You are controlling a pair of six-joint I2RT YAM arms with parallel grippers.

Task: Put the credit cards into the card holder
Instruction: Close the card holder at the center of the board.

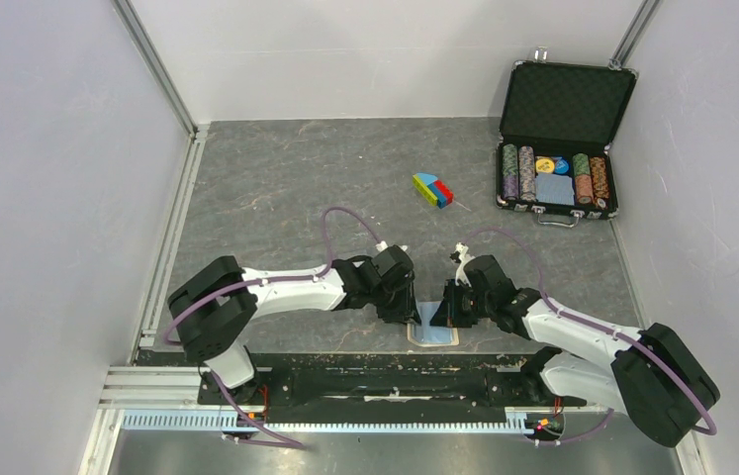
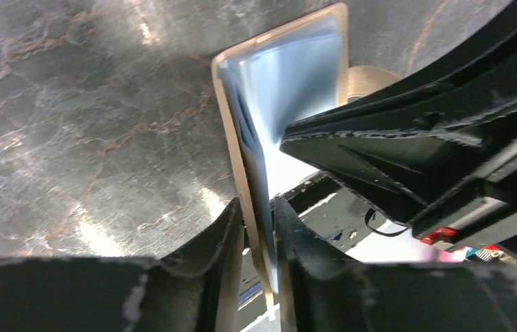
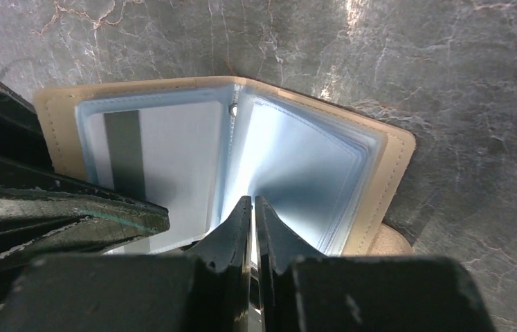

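Note:
The tan card holder (image 1: 434, 334) lies opened near the table's front edge, between both grippers. My left gripper (image 2: 259, 207) is closing on its left flap, tan cover (image 2: 231, 131) and a blue-white panel together between its fingers. My right gripper (image 3: 252, 200) is shut at the middle of the fanned pocket sheets (image 3: 311, 173), with one thin sheet running edge-on into its tips. One credit card (image 3: 165, 159), pale with a dark grey stripe, sits in the left pocket panel. Its lower part is hidden behind the left gripper's finger (image 3: 55, 214). No other credit card shows.
A black poker-chip case (image 1: 563, 139) stands open at the back right, with chips and a blue deck inside. A small multicoloured block (image 1: 432, 190) lies mid-table. The arms' mounting rail (image 1: 345, 386) runs just in front of the card holder.

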